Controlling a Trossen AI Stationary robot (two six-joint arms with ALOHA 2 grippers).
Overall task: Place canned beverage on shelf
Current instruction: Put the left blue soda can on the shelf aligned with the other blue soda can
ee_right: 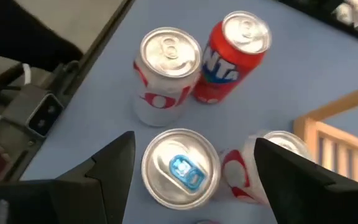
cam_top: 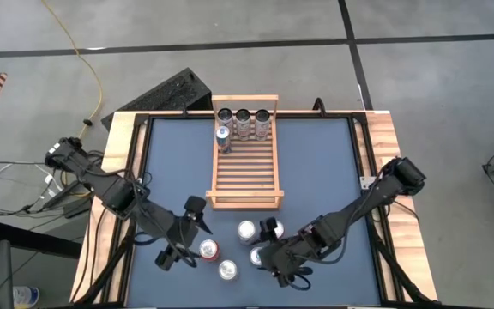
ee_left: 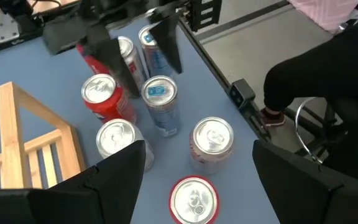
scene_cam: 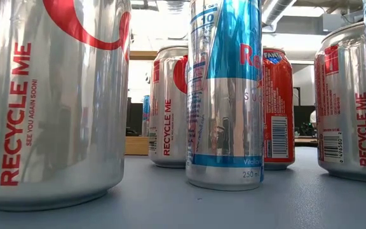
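Observation:
The light-wood slatted shelf [cam_top: 247,176] lies at the table's middle. Three cans [cam_top: 243,123] stand in a row at its far rail, with a blue can [cam_top: 223,137] in front of them. Several loose cans stand upright near the front edge, among them a red one [cam_top: 209,251] and a slim blue-and-silver one [scene_cam: 224,95]. My left gripper [cam_top: 185,233] hangs open to their left, above and short of a red-rimmed can top [ee_left: 194,199]. My right gripper [cam_top: 270,251] hangs open on their right. Its fingers stand either side of a can with a blue tab [ee_right: 180,167] and show a gap to it.
The raised wooden rail [ee_left: 8,124] of the shelf's near end stands just beyond the loose cans. A person sits close to the table's near edge [ee_left: 328,74]. The black frame bars [cam_top: 144,172] run along the blue tabletop's sides. A black box lies beyond the far left corner.

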